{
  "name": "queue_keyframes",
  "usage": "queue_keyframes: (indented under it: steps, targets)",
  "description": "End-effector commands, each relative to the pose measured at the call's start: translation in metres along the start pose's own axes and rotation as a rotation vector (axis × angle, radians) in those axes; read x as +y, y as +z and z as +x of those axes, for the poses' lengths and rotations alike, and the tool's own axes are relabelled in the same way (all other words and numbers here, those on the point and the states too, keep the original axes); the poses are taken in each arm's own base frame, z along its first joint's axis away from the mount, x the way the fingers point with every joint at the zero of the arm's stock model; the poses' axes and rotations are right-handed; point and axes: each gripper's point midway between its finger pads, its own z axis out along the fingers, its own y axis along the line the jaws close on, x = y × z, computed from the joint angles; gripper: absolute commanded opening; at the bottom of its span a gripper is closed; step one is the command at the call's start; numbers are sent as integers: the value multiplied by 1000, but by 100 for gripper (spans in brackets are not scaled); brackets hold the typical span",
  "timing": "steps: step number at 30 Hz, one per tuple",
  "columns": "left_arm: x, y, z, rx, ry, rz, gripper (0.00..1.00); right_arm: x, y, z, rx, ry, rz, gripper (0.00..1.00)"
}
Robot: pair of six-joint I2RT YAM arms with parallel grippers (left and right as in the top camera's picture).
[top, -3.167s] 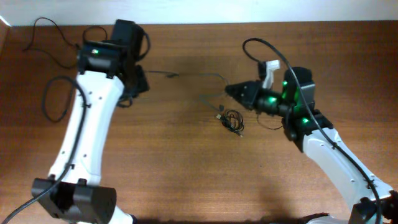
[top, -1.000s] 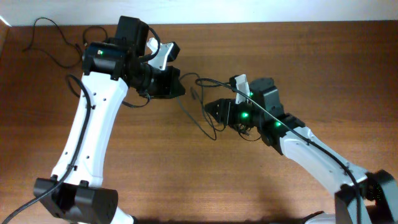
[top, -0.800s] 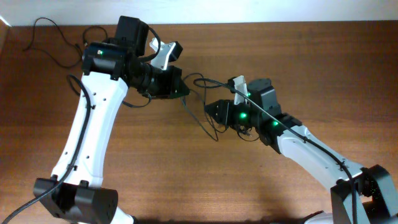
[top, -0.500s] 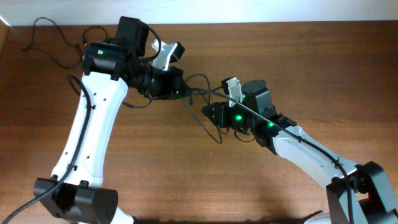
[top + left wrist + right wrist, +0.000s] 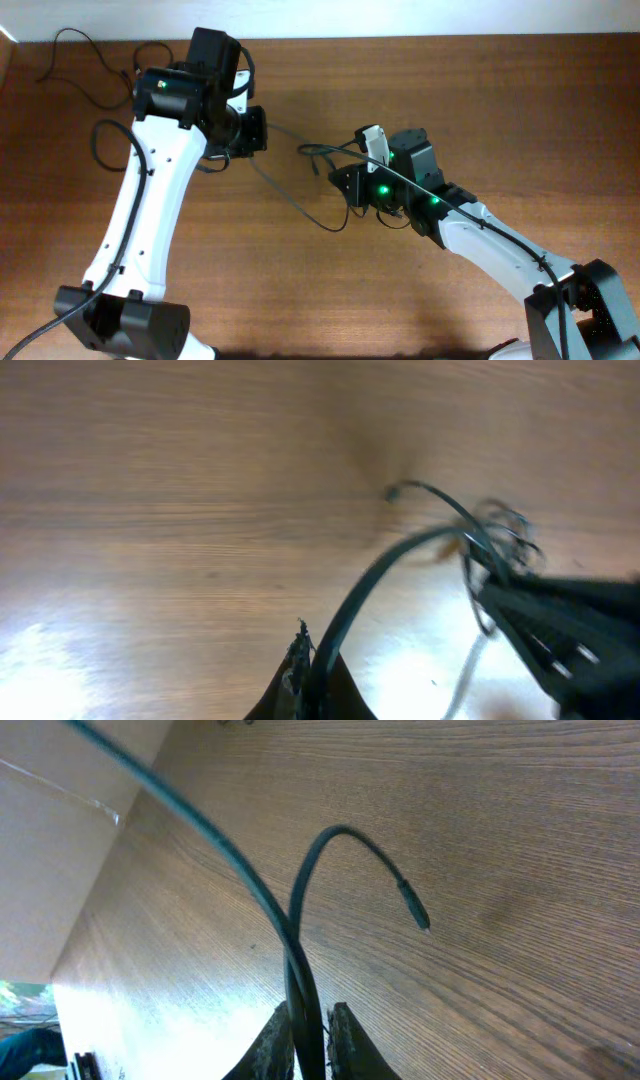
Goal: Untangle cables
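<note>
Thin black cables [image 5: 300, 200] hang between my two grippers over the wooden table. My left gripper [image 5: 256, 130] is shut on one cable [image 5: 372, 575], which runs up and right toward a small knot [image 5: 505, 530] of cord. My right gripper [image 5: 342, 182] is shut on a cable [image 5: 303, 985] pinched between its fingertips [image 5: 272, 1038]. That strand arcs up and ends in a free plug [image 5: 414, 909]. A slack loop [image 5: 325, 226] droops onto the table between the arms. Part of the knot [image 5: 396, 211] shows beneath the right arm.
Thicker black arm cables [image 5: 85, 55] lie at the table's back left corner, with another loop [image 5: 100, 150] beside the left arm. The table's back edge [image 5: 400, 38] meets a pale wall. The dark right gripper body [image 5: 570, 625] fills the lower right of the left wrist view.
My right gripper has shut on a cable strand. My left gripper has drawn back to the left with its cable, and the strand between the arms has stretched out.
</note>
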Motion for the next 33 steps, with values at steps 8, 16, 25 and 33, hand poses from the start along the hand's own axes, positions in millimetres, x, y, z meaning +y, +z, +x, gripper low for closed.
queue_keyframes:
  steps: [8, 16, 25, 33]
  targets:
    - [42, -15, -13, -111, -127, -236, 0, 53, -10, -11, 12, 43, -275, 4]
    - [64, -22, -14, -152, -196, -363, 0, 17, -34, -24, -59, 159, -49, 4]
    - [82, -28, -18, -177, -219, -433, 0, -16, -43, -17, -45, 230, 172, 8]
    - [140, -36, -9, -136, -419, -455, 0, -17, -43, -22, -87, 464, 168, 4]
